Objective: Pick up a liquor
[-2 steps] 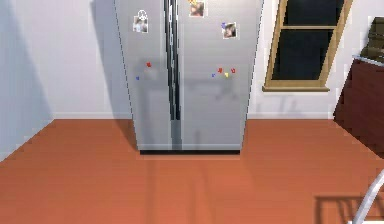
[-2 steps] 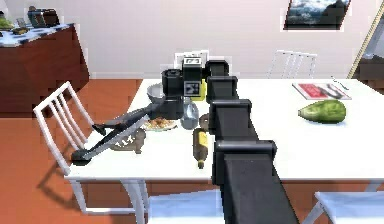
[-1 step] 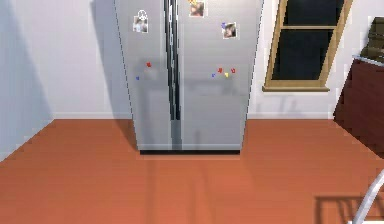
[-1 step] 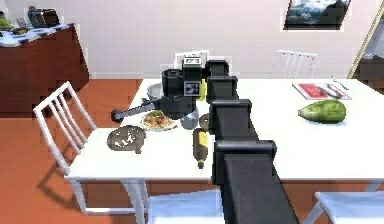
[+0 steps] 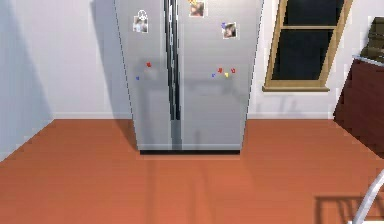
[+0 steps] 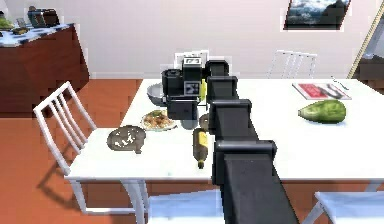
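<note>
On the table point(image 6: 290, 128), a plate point(image 6: 158, 121) of food sits at the jaws' seven o'clock; whether they hold anything, I cannot tell.

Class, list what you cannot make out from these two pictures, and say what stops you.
- Arm side view: whether the gripper holds anything; dishes stand around it.
- Arm side view: what the brown bottle-shaped thing beside the arm is; too small.
- Arm side view: the wall picture, cut off by the top edge.
- Forward view: what the fridge photos show; too small.
- Forward view: the dark cabinet, cut by the right edge.
</note>
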